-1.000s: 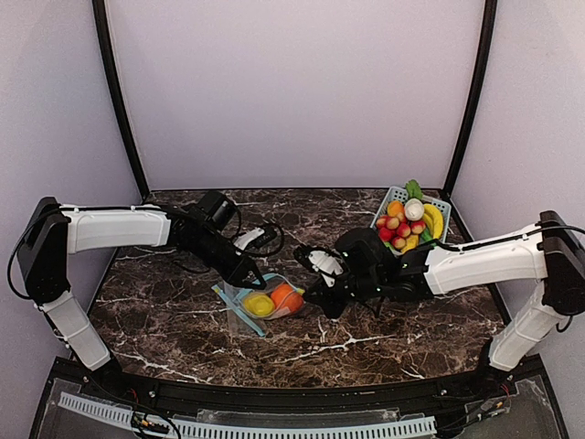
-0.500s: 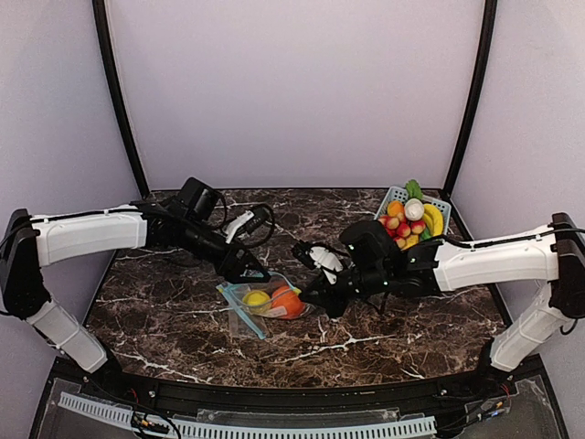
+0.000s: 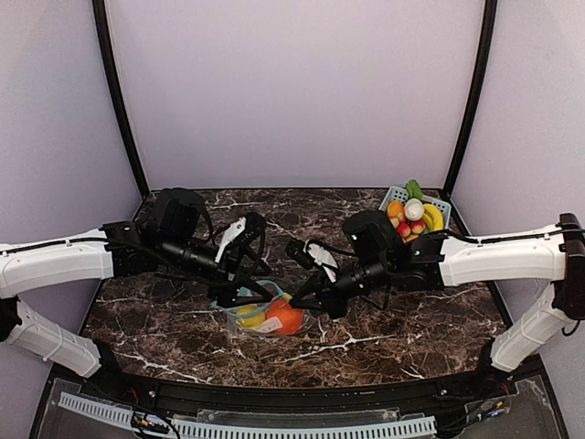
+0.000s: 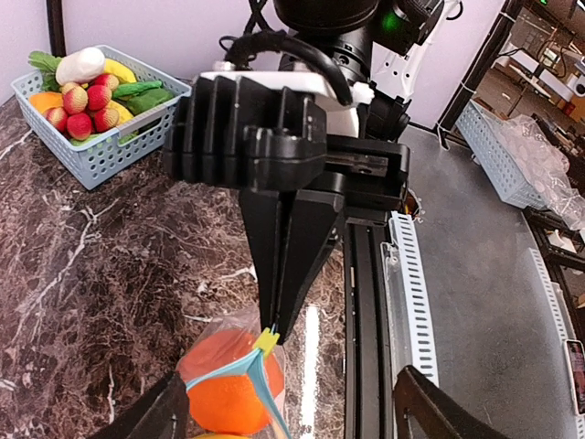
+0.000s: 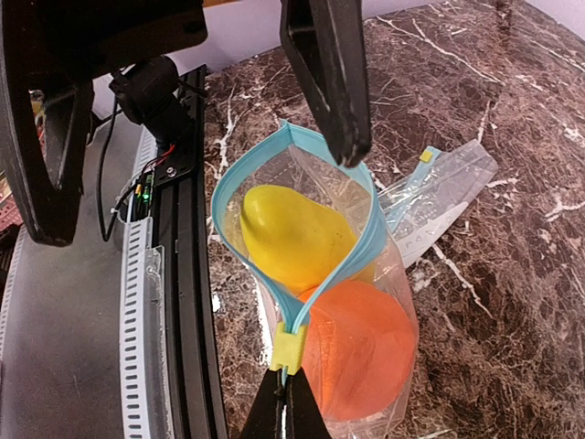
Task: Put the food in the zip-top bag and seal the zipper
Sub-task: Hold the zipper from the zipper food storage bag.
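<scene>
- The zip-top bag (image 3: 260,311) sits near the middle of the dark marbled tabletop (image 3: 366,338), between the two arms. It is clear plastic with a light-blue zipper strip.
- Its mouth gapes in a wide loop, unsealed. A small yellow tab sits at one end of the strip.
- Two pieces of the food are inside: a glossy yellow oblong (image 5: 288,238) by the mouth and an orange-red ball (image 5: 356,343) deeper in, touching it.
- The right gripper (image 5: 285,389) has its jaws pressed together, pinching the zipper strip at the yellow tab end.
- The left gripper (image 3: 245,294) hangs over the bag's other side, its jaws spread wide and holding nothing. One finger (image 5: 329,82) ends just by the far rim of the mouth; whether it touches cannot be told.
- In the far right corner stands a pale blue basket (image 3: 395,195), well apart from the bag. It is heaped with more toy food: red balls, a white oblong, yellow, orange and green pieces.
</scene>
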